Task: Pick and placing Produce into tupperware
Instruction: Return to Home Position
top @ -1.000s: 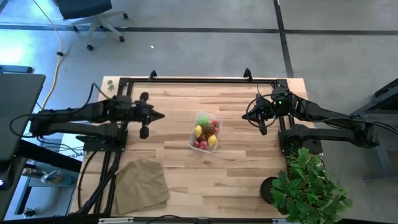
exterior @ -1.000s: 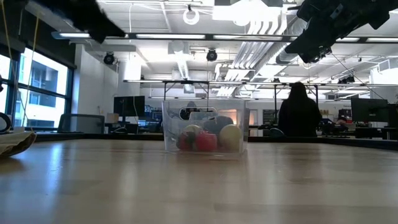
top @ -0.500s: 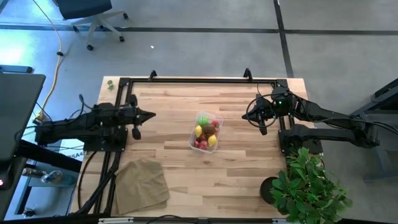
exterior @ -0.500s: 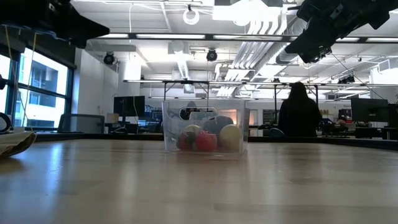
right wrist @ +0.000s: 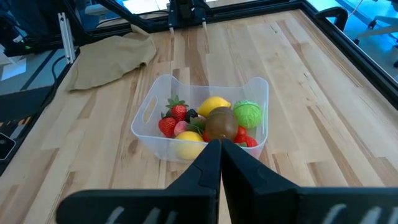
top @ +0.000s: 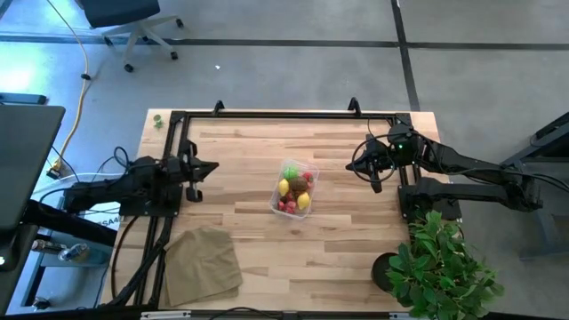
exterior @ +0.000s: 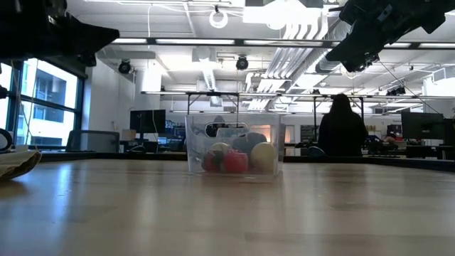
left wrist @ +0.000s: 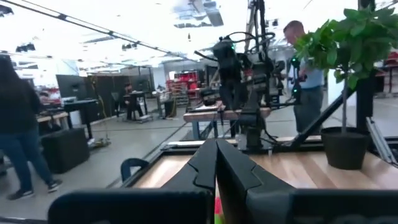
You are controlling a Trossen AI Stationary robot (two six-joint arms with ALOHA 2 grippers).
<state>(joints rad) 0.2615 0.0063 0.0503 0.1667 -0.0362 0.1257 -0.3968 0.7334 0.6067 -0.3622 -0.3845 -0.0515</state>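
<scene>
Tupperware (right wrist: pixel 261 99) sat mid-table holding the produce (right wrist: pixel 219 121); judged filling done. Hence my left gripper (left wrist: pixel 216 148) and right gripper (right wrist: pixel 219 146) hung at opposite sides, both jaws closed on nothing.

The left gripper (left wrist: pixel 216 147) has both dark fingers (left wrist: pixel 198 168) pressed together, with no gap and nothing held between them. Beyond the tips lies the wooden table (left wrist: pixel 292 169). A potted plant (left wrist: pixel 341 43) in a dark pot stands at its far side. The right arm (left wrist: pixel 239 74) stands just beside the plant, raised above the boards. Behind the plant is a person in a light blue shirt (left wrist: pixel 303 81). Well apart from the plant, off the table, a person in dark clothes (left wrist: pixel 18 130) stands on the floor.
</scene>
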